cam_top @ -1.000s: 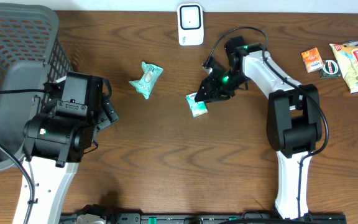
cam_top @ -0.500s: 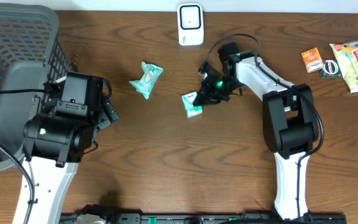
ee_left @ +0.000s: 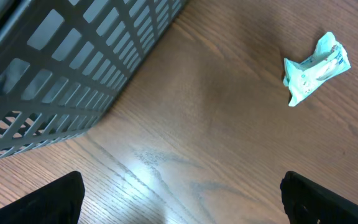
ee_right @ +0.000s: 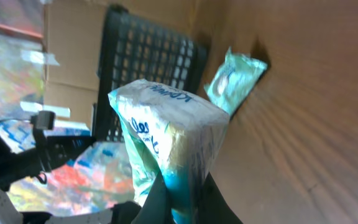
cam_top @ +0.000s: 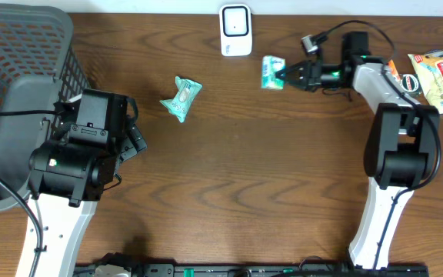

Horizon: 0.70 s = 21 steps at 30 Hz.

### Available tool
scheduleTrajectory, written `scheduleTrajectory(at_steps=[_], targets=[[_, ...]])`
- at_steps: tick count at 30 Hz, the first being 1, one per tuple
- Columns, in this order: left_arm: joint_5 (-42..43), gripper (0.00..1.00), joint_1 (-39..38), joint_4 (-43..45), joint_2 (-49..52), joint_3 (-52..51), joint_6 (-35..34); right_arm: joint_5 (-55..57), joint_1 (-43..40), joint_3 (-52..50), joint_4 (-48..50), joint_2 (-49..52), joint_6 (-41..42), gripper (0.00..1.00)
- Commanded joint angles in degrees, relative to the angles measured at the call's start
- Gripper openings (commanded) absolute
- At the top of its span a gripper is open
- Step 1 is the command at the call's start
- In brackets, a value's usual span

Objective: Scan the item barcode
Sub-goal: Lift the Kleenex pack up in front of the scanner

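Right claw (cam_top: pixel 285 75) is pinched tight on a small mint-and-white packet (cam_top: pixel 272 71). In its wrist view the fingers press onto the lower end, and the packet stands up fat and crinkly out of the bottom of the frame with blue lettering on its side (too blurry for me to read). From overhead that claw sits near the top of the frame, a bit right of centre, pointing left. The packet at its tip is just right of the white scanner (cam_top: pixel 236 29) at the top middle edge, close but not touching. Can't tell from above whether the packet is resting on the wood or held off it.

Past the arm, in the upper right corner, there's a little cluster of snacks on the table (cam_top: pixel 229 192): an orange pack (cam_top: pixel 386 74), a dark round thing (cam_top: pixel 408 85) and a bigger yellowish pack (cam_top: pixel 437 81).

A second packet (cam_top: pixel 181 98), same mint colour and crumpled, lies left of centre in the upper half, well apart from the held one. It also shows in the upper right of the left wrist view.

Left claw (ee_left: pixel 182 202) is spread wide, its dark fingertips sitting in the two bottom corners of that view with just wood grain between them. The grey basket (cam_top: pixel 21 61) fills the upper left corner, near the left arm
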Motion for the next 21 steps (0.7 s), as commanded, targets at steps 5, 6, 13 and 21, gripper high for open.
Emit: scheduleTrajectory(at_steps=[5,6,13,21], targets=[[-1.2,1.0,0.3,-0.2,-0.1,0.1,-0.2,-4.5,-1.8,0.8,5.4,0.2,3.8,0.01],[-1.2,1.0,0.3,-0.2,-0.1,0.1,-0.2,-4.5,-1.7,0.8,5.4,0.2,3.8,0.01],[-1.2,1.0,0.3,-0.2,-0.1,0.1,-0.2,-4.5,0.4,0.8,6.5,0.2,3.8,0.01],[-1.2,1.0,0.3,-0.2,-0.1,0.1,-0.2,19.8,5.6,0.9,6.6,0.2,8.8,0.01]])
